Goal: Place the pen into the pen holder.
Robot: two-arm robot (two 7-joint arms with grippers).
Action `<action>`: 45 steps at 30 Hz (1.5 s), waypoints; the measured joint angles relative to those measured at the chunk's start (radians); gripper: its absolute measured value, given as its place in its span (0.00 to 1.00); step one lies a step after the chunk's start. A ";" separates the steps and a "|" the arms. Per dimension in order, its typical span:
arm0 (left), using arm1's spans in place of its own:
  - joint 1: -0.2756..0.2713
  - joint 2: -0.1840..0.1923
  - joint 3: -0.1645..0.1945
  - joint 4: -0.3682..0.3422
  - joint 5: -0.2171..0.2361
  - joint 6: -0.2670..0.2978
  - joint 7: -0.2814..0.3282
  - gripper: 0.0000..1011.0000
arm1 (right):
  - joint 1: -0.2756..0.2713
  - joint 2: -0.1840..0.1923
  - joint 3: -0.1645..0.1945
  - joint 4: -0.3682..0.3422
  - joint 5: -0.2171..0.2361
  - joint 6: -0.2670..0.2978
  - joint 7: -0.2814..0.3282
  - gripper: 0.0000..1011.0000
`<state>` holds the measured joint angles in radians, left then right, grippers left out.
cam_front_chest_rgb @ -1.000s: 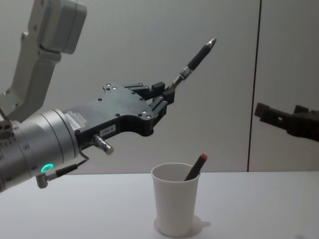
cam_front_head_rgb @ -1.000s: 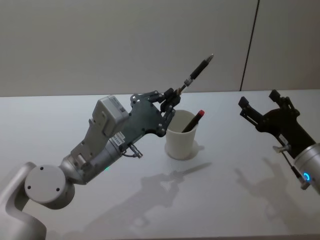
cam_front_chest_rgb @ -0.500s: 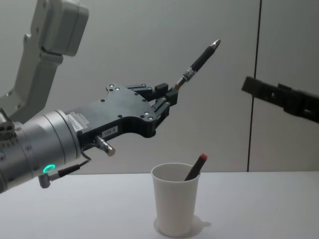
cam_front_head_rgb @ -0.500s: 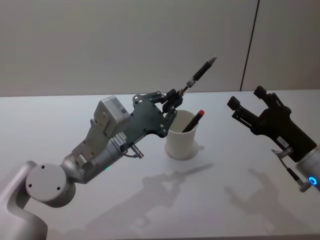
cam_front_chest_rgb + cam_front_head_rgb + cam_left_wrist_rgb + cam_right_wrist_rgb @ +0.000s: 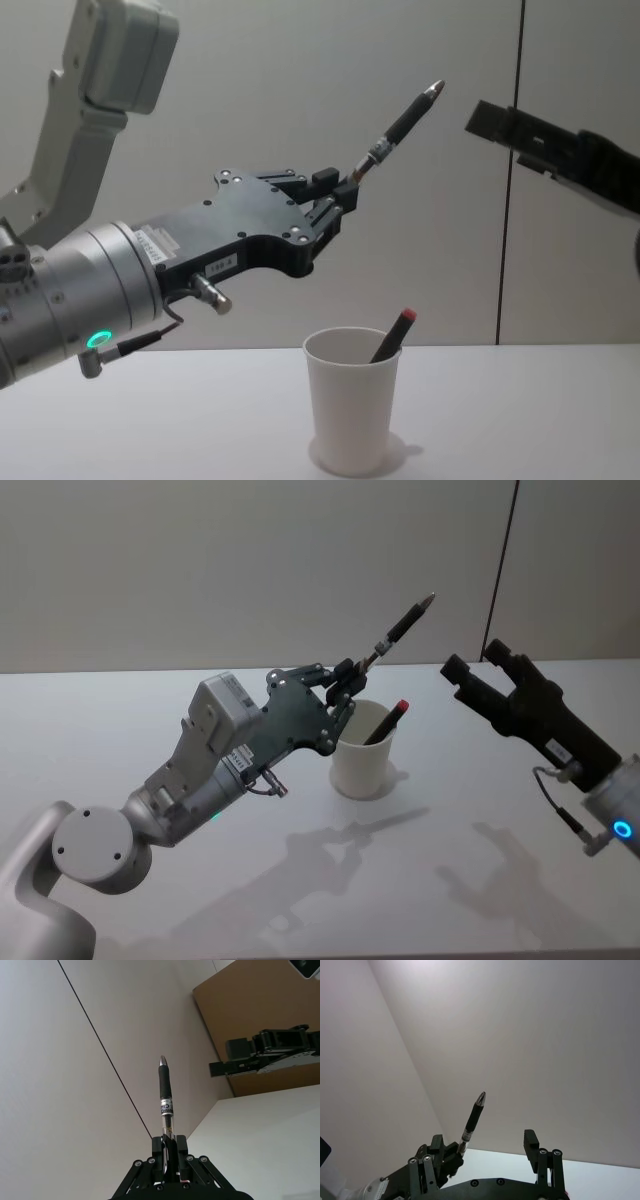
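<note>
Fingers of our left gripper [image 5: 345, 195] pinch the slim black pen [image 5: 400, 118] tip-up above the white paper cup holder [image 5: 351, 412]; our right gripper [image 5: 478, 673], fingers apart, nears for a handover.

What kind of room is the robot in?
Probably a lab or test room, though I can't be sure. There's a plain white table against bare walls, a white paper cup used as a pen holder, and the left gripper holding a pen up above it.
</note>
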<state>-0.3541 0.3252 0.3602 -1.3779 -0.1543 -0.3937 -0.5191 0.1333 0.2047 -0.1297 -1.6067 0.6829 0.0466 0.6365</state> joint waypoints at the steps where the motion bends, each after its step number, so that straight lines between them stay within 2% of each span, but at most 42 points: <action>1: 0.000 0.000 0.000 0.000 0.000 0.000 0.000 0.17 | 0.004 -0.002 -0.001 0.003 0.006 0.005 0.001 0.99; 8: -0.001 -0.001 0.000 0.001 0.000 -0.001 -0.002 0.17 | 0.042 -0.020 -0.013 0.042 0.063 0.056 0.003 0.99; 18: -0.001 -0.001 0.000 0.002 0.000 -0.002 -0.003 0.17 | 0.097 -0.049 -0.036 0.107 0.102 0.100 0.011 0.99; 38: -0.001 -0.001 0.000 0.002 0.000 -0.002 -0.003 0.17 | 0.172 -0.096 -0.082 0.189 0.108 0.117 0.011 0.99; 42: -0.001 -0.001 0.000 0.002 0.000 -0.002 -0.003 0.17 | 0.182 -0.102 -0.088 0.198 0.109 0.117 0.009 0.94; 45: -0.001 -0.001 0.000 0.002 0.000 -0.002 -0.003 0.17 | 0.191 -0.106 -0.092 0.206 0.109 0.115 0.006 0.87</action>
<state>-0.3555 0.3244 0.3601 -1.3756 -0.1542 -0.3954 -0.5217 0.3238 0.0986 -0.2219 -1.4007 0.7919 0.1613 0.6429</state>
